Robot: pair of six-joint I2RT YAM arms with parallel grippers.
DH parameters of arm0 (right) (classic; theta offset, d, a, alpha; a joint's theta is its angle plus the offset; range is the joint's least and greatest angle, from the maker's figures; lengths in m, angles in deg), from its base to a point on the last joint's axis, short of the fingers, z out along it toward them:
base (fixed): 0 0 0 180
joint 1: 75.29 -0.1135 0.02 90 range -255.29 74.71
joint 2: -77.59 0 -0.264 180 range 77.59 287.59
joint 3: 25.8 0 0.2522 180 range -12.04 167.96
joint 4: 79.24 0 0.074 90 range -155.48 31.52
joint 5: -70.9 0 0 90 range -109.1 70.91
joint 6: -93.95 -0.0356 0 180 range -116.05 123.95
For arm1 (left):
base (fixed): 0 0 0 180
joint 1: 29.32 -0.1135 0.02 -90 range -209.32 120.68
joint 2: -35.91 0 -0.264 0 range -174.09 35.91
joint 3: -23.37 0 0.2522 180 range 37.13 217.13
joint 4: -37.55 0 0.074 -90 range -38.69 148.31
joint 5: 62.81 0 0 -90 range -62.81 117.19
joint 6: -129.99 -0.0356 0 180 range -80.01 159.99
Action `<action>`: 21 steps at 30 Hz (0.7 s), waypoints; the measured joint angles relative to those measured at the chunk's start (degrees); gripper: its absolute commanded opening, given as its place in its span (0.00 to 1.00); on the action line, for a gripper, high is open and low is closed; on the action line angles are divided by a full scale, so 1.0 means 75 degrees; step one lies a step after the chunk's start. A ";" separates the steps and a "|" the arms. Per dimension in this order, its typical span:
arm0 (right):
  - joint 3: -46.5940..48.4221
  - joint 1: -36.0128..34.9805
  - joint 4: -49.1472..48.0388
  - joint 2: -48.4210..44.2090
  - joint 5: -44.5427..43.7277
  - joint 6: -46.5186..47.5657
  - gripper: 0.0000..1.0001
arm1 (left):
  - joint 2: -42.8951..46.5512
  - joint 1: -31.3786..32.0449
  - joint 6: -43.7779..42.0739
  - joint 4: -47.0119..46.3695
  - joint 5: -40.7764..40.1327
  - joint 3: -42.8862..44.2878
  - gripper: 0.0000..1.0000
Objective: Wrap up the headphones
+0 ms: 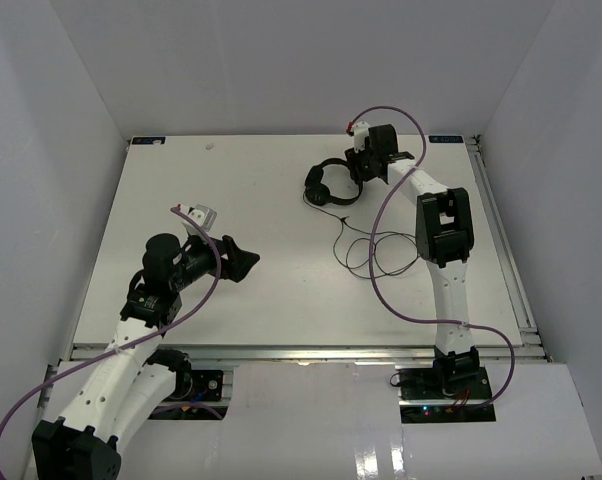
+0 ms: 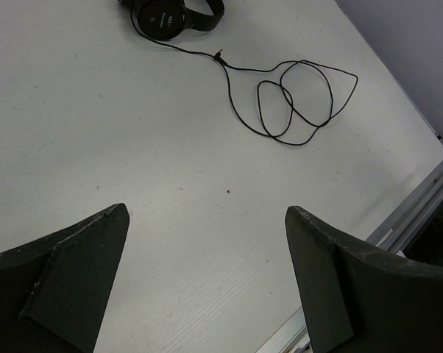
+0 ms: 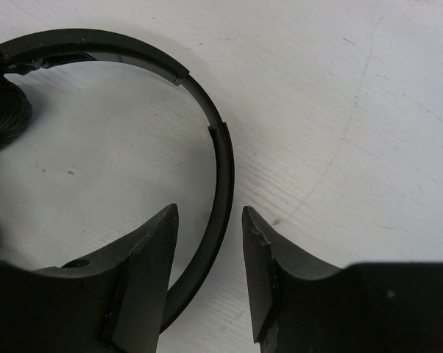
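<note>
Presently the headband (image 3: pixel 223 169) is straddled, unclamped, by the right tool (image 3: pixel 209 211) — pushed off-centre, it could be lost; left tool (image 2: pixel 207 212) spread wide.

A white table (image 1: pixel 261 185) stands between 3 plain white walls (image 1: pixel 281 60).
</note>
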State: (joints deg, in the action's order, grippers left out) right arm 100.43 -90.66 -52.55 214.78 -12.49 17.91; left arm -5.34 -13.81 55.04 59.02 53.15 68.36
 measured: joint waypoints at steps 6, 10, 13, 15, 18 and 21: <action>0.0210 0.0000 0.0325 0.0182 0.0108 0.0019 0.43 | 0.0000 0.0000 0.0000 0.0000 0.0002 0.0000 0.98; 0.0443 0.0000 0.0570 0.0383 0.0134 0.0032 0.40 | 0.0000 0.0000 0.0000 0.0000 0.0006 0.0000 0.98; 0.0532 -0.0002 0.0755 0.0394 0.0099 0.0035 0.34 | 0.0000 0.0000 0.0000 0.0000 0.0006 0.0000 0.98; 0.0603 -0.0005 0.0862 0.0418 0.0018 0.0043 0.27 | 0.0000 0.0000 0.0000 0.0000 0.0006 0.0000 0.98; 0.0766 -0.0017 0.0970 0.0501 -0.0117 0.0025 0.20 | 0.0000 0.0000 0.0000 0.0000 0.0006 0.0000 0.98; 0.0877 -0.0026 0.1078 0.0533 -0.0206 -0.0015 0.15 | 0.0000 0.0000 0.0000 0.0000 0.0006 0.0000 0.98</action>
State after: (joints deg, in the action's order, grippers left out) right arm 107.01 -90.86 -44.46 218.77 -14.04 17.80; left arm -5.34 -13.81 55.04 59.02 53.19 68.36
